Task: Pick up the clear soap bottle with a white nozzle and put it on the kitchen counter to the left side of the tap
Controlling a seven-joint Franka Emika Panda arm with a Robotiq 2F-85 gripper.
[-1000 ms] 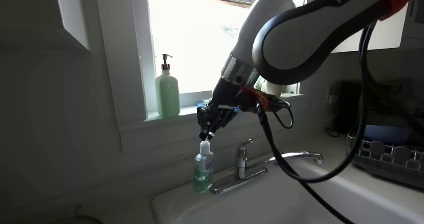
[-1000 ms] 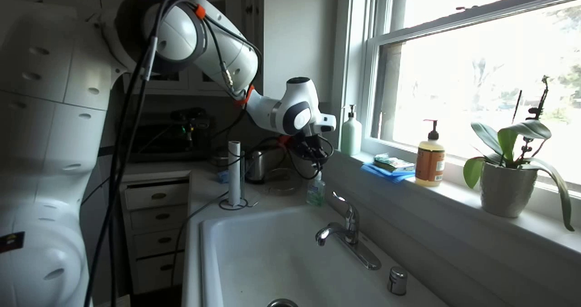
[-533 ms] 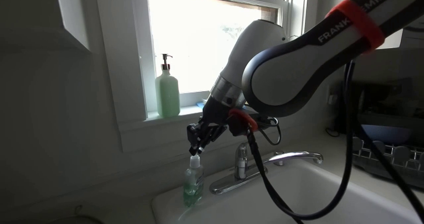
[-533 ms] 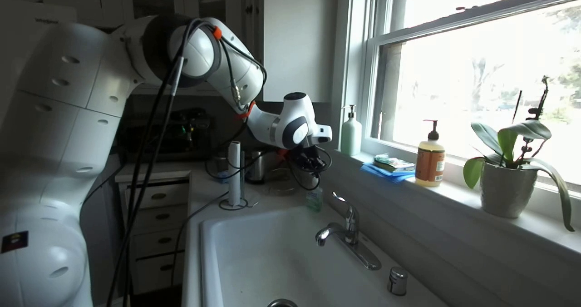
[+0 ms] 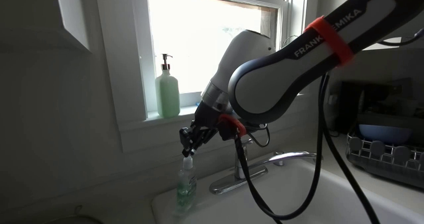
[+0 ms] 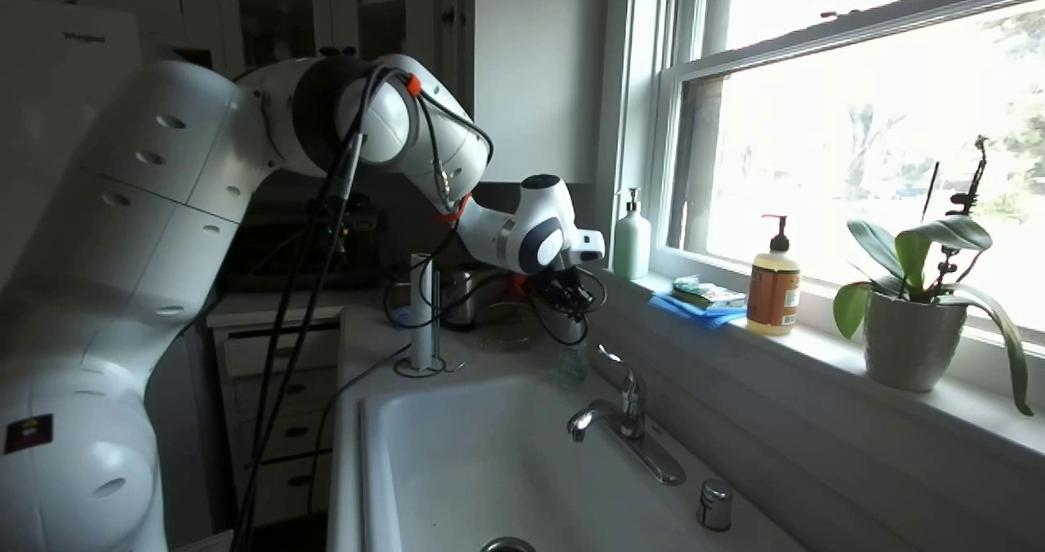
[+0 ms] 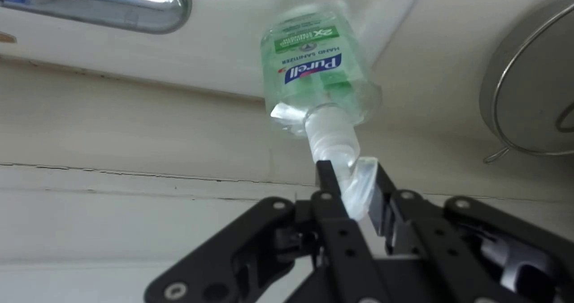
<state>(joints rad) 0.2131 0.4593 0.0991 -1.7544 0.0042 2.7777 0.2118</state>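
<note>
Two jaws pinch the clear soap bottle (image 7: 314, 72) by its white nozzle (image 7: 334, 137), lower now than a second ago.

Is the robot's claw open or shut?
Shut: in the wrist view, the gripper pinches the white nozzle of the clear soap bottle between its fingers.

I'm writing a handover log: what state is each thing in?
Gripper: shut on the white nozzle
Clear soap bottle: held, slightly tilted, partly filled
Tap: no water running
Pale-green bottle: upright on the sill
Amber-orange bottle: upright
Potted plant: upright, some leaves drooping
White roll: upright
</note>
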